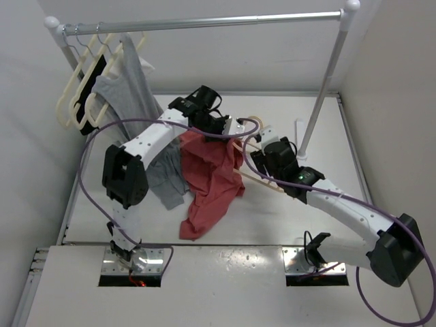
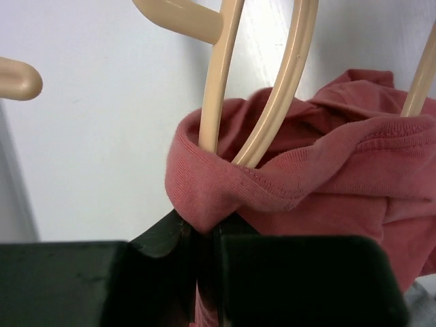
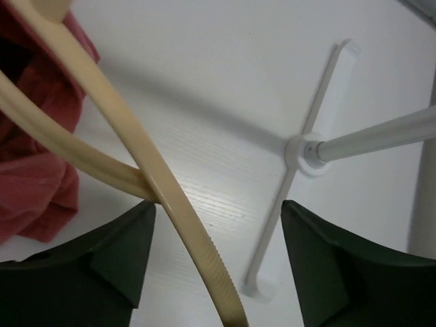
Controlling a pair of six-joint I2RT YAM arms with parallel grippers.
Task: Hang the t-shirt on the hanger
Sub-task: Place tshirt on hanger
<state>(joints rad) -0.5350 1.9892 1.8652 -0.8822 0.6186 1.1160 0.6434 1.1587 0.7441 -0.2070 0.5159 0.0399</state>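
**Left Claw Pinched the Shirt's Edge at the Hanger**

The left claw was shut tight on a fold of the t-shirt. It held the thick, stitched edge of the cloth. That edge looked like the neck hole, but I could not be sure. Two thin bars of the hanger went down into that opening, just above the pinch. The rest of the red shirt hung in a loose bunch, and its low end seemed to reach the white surface.

The right claw was wide open. One bar of the hanger ran between its two fingers and touched one of them, but nothing was squeezed. I think the hanger only leaned there and was not really held.

Farther out stood a rack with cream hangers. Its grey clothes hung down just beside the red shirt.

The shirt looked soft and light. It would likely flop, fold and slip off a bar if pulled too fast. The stitched edge seemed the best place to hold, since it is thicker and would not slide out so easily. The hanger looked stiff, smooth and a bit slippery. It could tip or swing if only one thin bar were held. A hold near the middle, under the hook, would probably keep it steady.
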